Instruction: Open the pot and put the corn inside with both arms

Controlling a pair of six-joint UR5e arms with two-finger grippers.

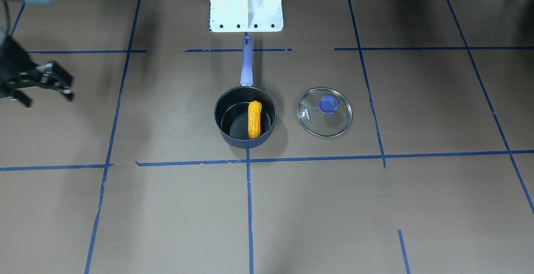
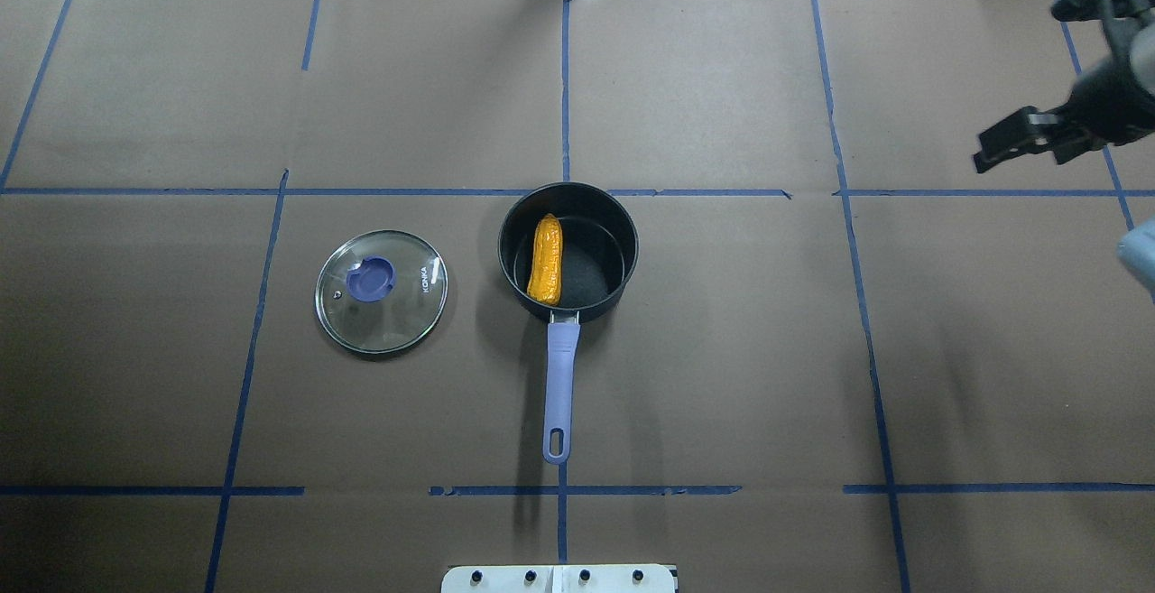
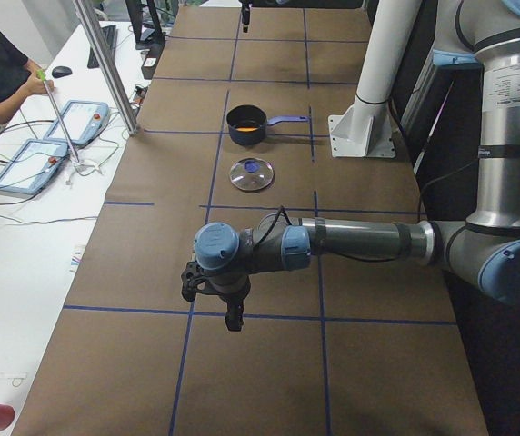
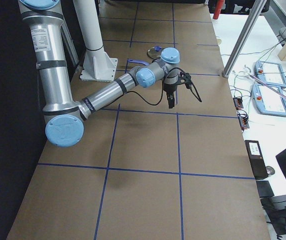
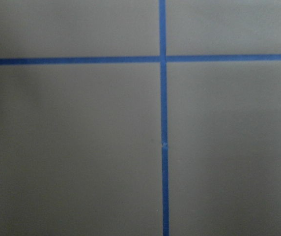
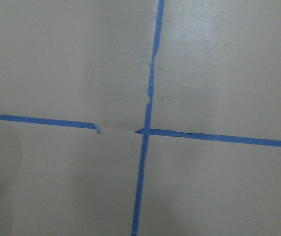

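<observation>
You have the orange-yellow bumpy toy corn cob (image 1: 254,119) lying inside the uncovered dark navy saucepan (image 1: 240,142), centre table. Right two-finger gripper (image 1: 48,98) hangs empty, jaws wide, well right. Left two-finger gripper (image 3: 211,304): jaw spacing cannot be told.

Glass lid (image 2: 381,291), blue tape grid (image 2: 566,78), perhaps pendants (image 3: 76,121)

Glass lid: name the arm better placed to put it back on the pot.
Left, probably. The glass lid lies on the robot's left of the pot, the side where the left gripper hangs. The right gripper is off beyond the pot and would have to reach across it and the corn.
</observation>
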